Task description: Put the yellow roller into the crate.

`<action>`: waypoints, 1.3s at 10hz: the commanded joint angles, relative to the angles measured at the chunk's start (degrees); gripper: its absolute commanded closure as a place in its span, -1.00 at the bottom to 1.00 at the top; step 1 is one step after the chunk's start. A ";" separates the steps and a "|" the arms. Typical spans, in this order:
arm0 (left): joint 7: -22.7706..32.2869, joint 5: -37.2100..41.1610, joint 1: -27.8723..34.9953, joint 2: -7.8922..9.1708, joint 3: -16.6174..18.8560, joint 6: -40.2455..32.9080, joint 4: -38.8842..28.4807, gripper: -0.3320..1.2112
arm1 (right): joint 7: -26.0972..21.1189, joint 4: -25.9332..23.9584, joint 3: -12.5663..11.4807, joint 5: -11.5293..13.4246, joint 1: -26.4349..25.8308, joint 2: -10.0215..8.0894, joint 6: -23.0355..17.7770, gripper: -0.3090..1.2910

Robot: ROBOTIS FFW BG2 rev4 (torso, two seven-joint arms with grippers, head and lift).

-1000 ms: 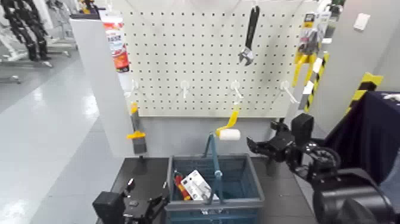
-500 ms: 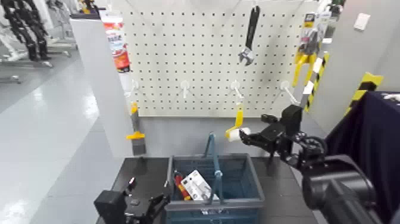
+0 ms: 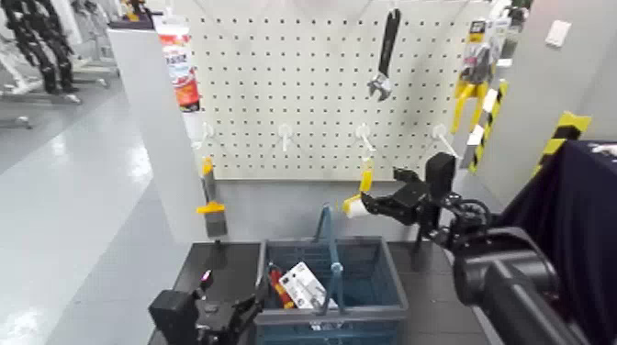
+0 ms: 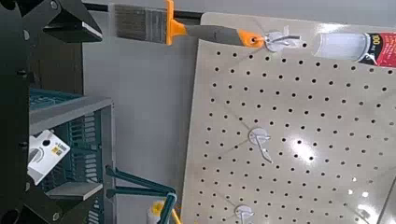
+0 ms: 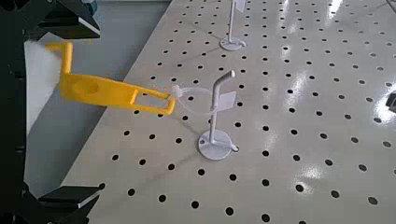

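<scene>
Yellow roller [image 3: 366, 178] hangs — right tool [image 3: 380, 185] spread around it — crate [image 3: 395, 275] holds white package [image 3: 302, 285].

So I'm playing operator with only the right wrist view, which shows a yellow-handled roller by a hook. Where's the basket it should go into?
Observer: The head view shows the crate lower down, below the yellow roller, with a tall blue handle arching over it.
Operator: Is anything in it already?
Observer: Yes, a white package with something red beside it.
Operator: My claw is open around the roller. Where's the other one?
Observer: The left gripper is down at the crate's left side, also open, holding nothing. Yours, the right gripper, reaches in from the right.
</scene>
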 commanded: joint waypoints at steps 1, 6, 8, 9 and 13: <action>0.00 0.00 -0.31 0.05 -0.25 0.00 0.02 -0.35 | 0.58 5.91 -0.24 0.00 -3.36 1.18 -2.73 -0.47; 0.00 0.00 -1.10 0.14 -1.21 -0.18 0.19 -0.35 | 2.43 13.74 -1.56 0.09 -7.75 3.03 -4.93 -0.10; 0.00 0.00 -1.27 0.32 -1.30 -0.35 0.19 -0.35 | 4.10 14.70 -1.91 0.09 -8.37 3.38 -3.79 0.38; 0.00 0.00 -1.27 0.40 -1.39 -0.35 0.19 -0.35 | 4.45 14.70 -1.91 0.09 -8.37 3.47 -3.26 0.65; 0.00 0.09 -1.18 0.58 -1.21 -0.62 0.19 -0.35 | 4.01 14.26 -1.91 0.26 -8.19 3.73 -3.43 0.92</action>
